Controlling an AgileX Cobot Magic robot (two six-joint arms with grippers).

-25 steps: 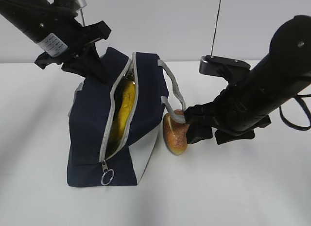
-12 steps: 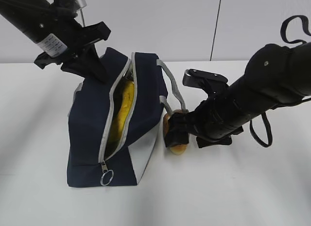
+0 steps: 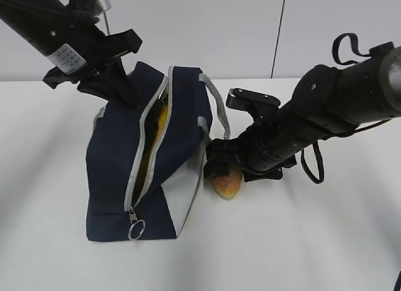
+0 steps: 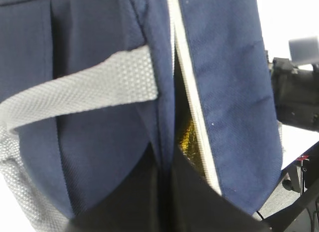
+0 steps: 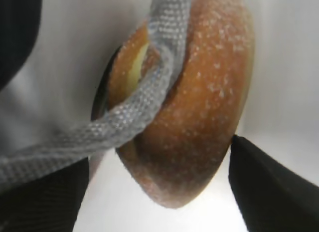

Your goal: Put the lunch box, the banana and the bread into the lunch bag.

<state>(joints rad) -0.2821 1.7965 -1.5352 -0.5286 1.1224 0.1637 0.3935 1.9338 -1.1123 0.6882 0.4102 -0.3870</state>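
Note:
The navy lunch bag [image 3: 113, 153] stands on the table with its zipper open, and the yellow banana [image 3: 160, 119] shows inside. My left gripper [image 3: 122, 91] is shut on the fabric of the bag's top edge; in the left wrist view my left gripper [image 4: 167, 189] pinches the blue cloth beside the zipper. The golden-brown bread [image 3: 227, 183] lies on the table against the bag's white side. My right gripper [image 3: 219, 169] is open with a finger on each side of the bread [image 5: 199, 122], not touching it. The bag's grey handle strap [image 5: 119, 124] crosses the roll. The lunch box is hidden.
White table [image 3: 301, 241] all round, with a pale wall behind. A grey handle [image 3: 216, 103] arches off the bag's right side over the bread. The zipper's metal ring pull [image 3: 137, 229] hangs at the bag's near end.
My right arm has moved left toward the bag and its jaws have spread wider round the bread. The bread has hardly moved. The left gripper has not moved.

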